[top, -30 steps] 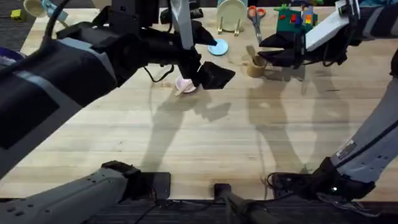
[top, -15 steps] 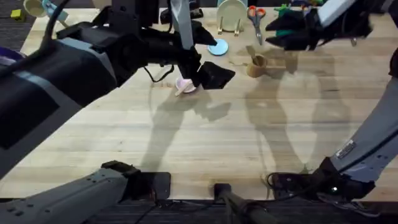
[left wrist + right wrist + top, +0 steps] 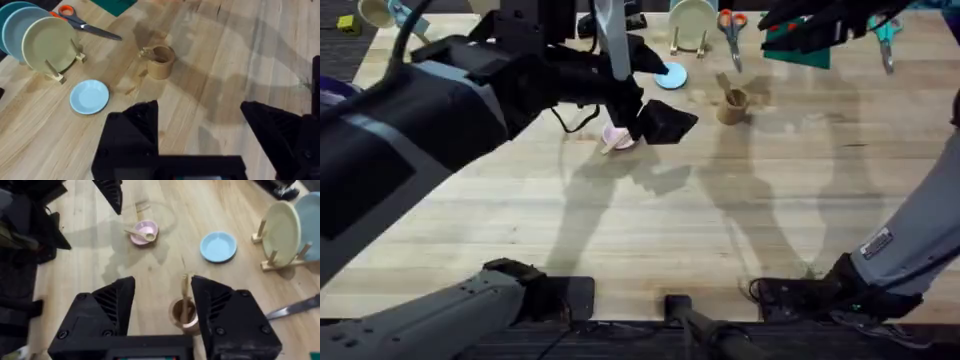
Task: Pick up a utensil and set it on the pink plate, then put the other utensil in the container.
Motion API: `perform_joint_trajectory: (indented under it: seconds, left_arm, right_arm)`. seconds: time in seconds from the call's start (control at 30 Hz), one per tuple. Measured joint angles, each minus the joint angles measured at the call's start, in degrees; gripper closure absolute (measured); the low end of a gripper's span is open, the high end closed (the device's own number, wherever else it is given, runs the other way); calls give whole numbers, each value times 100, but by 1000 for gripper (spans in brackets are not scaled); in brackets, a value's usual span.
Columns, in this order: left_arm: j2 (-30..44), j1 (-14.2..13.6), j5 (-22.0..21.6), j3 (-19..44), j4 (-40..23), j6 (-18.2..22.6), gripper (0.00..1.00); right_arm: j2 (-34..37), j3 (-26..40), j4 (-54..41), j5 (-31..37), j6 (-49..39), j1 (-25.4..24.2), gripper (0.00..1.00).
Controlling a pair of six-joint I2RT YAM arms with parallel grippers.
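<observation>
On the pink plate lies the spoon, its bowl resting inside the rim and its thin handle reaching out over the edge; from overhead the plate is partly covered by the left arm. Well apart from it stands the container, a tan cup with the fork upright inside, head sticking out above the lip. The left wrist view shows the same cup with a pale sliver of wood at its rim. Both placements look done, so the task seems essentially complete.

Near the cup sits a light blue plate, and beyond it a pale green plate stands on edge in a wooden rack. Scissors lie on the counter close to the rack.

The left hand hangs spread wide and empty just beside the pink plate. The right hand is likewise open and empty, raised beyond the cup.

Risks now come from leaving. The fork stands tall and loose in a light cup, so a low sideways sweep of the right hand could clip the head and tip the cup. The left hand is close to the pink plate; dragging across it could flick the overhanging spoon off onto the counter.
</observation>
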Motion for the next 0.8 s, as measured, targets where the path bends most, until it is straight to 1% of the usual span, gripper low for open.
perform_joint_trajectory:
  seconds: [0.17, 0.33, 0.57, 0.8]
  left_arm:
    - [1, 0, 0, 0, 2, 0, 7]
    - [0, 0, 0, 0, 0, 0, 6]
    - [0, 0, 0, 0, 0, 0, 7]
    - [0, 0, 0, 0, 0, 0, 6]
  right_arm:
    - [-574, 2, 0, 474, 978, 198, 330]
    - [-1072, 26, 0, 998, 1978, 502, 339]
    - [-1559, 31, 0, 1895, 3344, 897, 340]
    - [-2046, 31, 0, 2690, 4447, 1160, 347]
